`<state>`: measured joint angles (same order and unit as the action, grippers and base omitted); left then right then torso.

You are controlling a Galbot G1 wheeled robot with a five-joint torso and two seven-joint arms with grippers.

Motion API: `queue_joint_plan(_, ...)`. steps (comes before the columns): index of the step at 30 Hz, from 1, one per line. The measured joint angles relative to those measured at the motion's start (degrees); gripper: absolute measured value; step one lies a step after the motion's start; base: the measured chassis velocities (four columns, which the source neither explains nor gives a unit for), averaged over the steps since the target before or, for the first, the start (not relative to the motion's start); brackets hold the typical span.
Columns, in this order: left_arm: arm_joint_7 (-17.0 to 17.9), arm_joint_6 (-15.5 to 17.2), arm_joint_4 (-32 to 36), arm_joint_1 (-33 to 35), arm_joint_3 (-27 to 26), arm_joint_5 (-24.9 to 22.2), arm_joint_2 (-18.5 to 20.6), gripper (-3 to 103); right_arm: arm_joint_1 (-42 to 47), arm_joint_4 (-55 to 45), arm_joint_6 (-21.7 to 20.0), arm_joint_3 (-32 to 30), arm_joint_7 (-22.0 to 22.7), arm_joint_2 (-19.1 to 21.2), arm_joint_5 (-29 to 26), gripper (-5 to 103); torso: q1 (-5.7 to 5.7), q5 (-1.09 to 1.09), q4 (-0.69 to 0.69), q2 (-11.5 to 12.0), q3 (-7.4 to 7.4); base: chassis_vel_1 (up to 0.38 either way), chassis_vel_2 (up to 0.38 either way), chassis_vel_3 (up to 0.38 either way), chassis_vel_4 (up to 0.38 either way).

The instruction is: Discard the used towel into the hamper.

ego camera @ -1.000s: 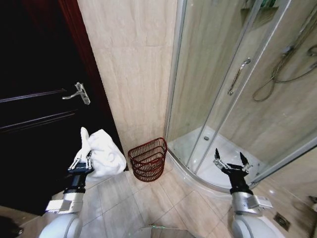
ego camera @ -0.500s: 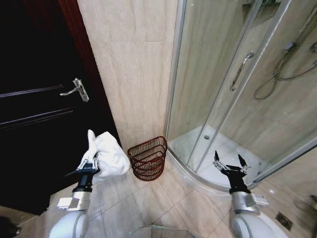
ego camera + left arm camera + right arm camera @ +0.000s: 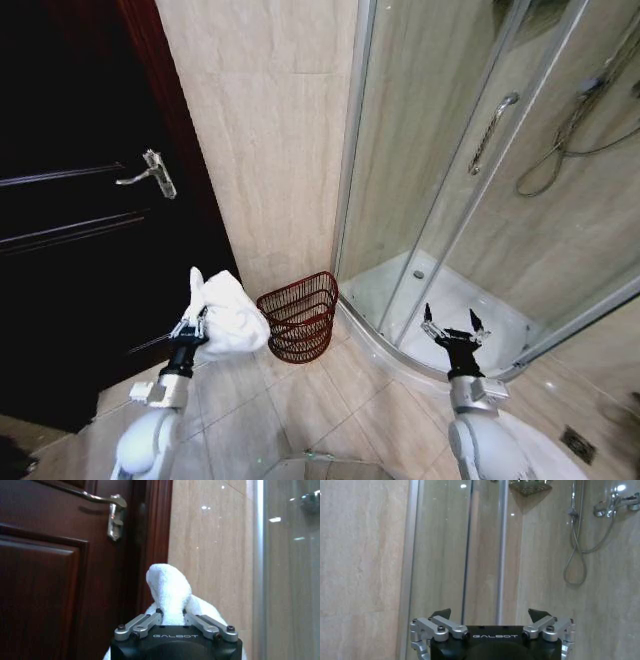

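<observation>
Towel [image 3: 232, 315] first: a white bundle of it sits pinched in the left gripper [image 3: 192, 327], the two fingers pressed tight on a fold while the rest bulges out above and beside them. From the left wrist view the towel [image 3: 169, 592] rises in a rounded hump straight out of the left gripper [image 3: 170, 618], with the dark wooden door [image 3: 55, 577] and its metal handle [image 3: 112, 515] behind it. The bundle hangs just beside the hamper [image 3: 299, 316], to its left and a little higher, not over the opening; I cannot tell whether cloth and rim touch.

That hamper is a small round basket of red-brown open weave. It stands on the tiled floor [image 3: 300, 400] against the foot of the beige tiled wall [image 3: 270, 140], between the door frame and the curved sill of the shower cubicle [image 3: 450, 200].

On the other side the right gripper [image 3: 450, 327] is held low in front of the shower tray, well apart from the hamper, its fingers spread wide with nothing between them. The right wrist view shows the right gripper [image 3: 490, 614] with the same open spread, facing the glass shower door [image 3: 455, 555], and the hose and tap [image 3: 615, 502] on the wall beyond.
</observation>
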<state>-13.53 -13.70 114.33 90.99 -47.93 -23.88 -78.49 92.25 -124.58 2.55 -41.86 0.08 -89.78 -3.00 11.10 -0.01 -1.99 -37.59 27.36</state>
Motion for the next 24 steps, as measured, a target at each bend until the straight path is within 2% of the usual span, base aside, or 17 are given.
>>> queue_joint_plan(3, -0.30, 1.31, -0.23, -1.10, 1.07, -0.63, 1.14, 7, 0.08, -1.01, -0.76, 0.51, -0.11, -0.37, 0.12, 100, -0.30, 0.01, 0.00, 0.76, -0.46, 0.000, 0.000, 0.000, 0.000)
queue_joint_plan(8, -1.34, 1.46, -0.94, -1.84, 2.99, -0.25, 1.56, 7, 0.01, -1.45, -1.20, 0.49, -0.17, -0.54, 0.75, 100, -0.68, -0.01, 0.01, 1.69, -1.01, 0.000, 0.000, 0.000, 0.000)
queue_joint_plan(14, -5.02, 0.37, -0.91, -1.74, 4.38, 0.05, 3.24, 7, 0.83, -3.28, -1.45, 0.32, 0.60, -0.84, 1.08, 100, -1.40, 0.00, -0.01, 3.46, -2.07, 0.000, 0.000, 0.000, 0.000)
queue_joint_plan(20, -4.87, -0.03, -0.93, -2.05, 4.54, 1.02, 3.20, 7, 2.10, -3.93, -0.64, 0.12, 0.57, -0.63, 0.91, 100, -1.90, 0.00, 0.01, 4.74, -2.84, 0.000, 0.000, 0.000, 0.000)
queue_joint_plan(22, -3.36, -0.66, -0.94, -1.61, 4.45, 1.97, 2.91, 7, 2.46, -3.61, 0.18, 0.11, 0.59, -0.55, 0.89, 100, -2.17, 0.01, -0.01, 5.39, -3.23, 0.000, 0.000, 0.000, 0.000)
queue_joint_plan(24, -3.34, -1.16, -0.94, -1.51, 4.25, 2.28, 2.85, 6, 2.64, -3.59, 0.32, 0.17, 0.68, -0.56, 0.89, 100, -2.24, 0.01, -0.01, 5.59, -3.35, 0.000, 0.000, 0.000, 0.000)
